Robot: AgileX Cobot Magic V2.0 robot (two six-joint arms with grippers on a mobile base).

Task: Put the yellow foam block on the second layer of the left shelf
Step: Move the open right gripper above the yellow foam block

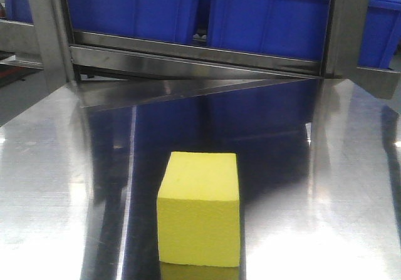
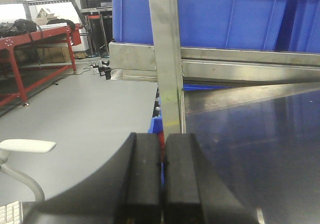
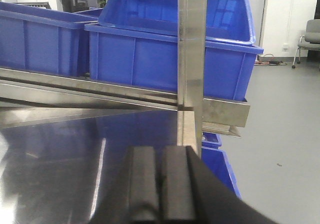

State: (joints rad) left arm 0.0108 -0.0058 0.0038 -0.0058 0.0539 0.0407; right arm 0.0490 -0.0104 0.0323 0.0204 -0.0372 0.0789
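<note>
Now yellow foam block [image 1: 199,208] untouched; left end effector [image 2: 161,140], right end effector [image 3: 160,151] closed, empty.

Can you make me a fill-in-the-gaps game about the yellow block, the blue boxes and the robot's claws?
1. The foam block standing on the shiny metal surface is coloured ____.
2. The big plastic bins on the shelf behind it are coloured ____.
3. The left gripper is shut and holds ____.
4. The right gripper has its fingers pressed together, so it is ____ (open or shut).

Missing words: yellow; blue; nothing; shut.
</note>
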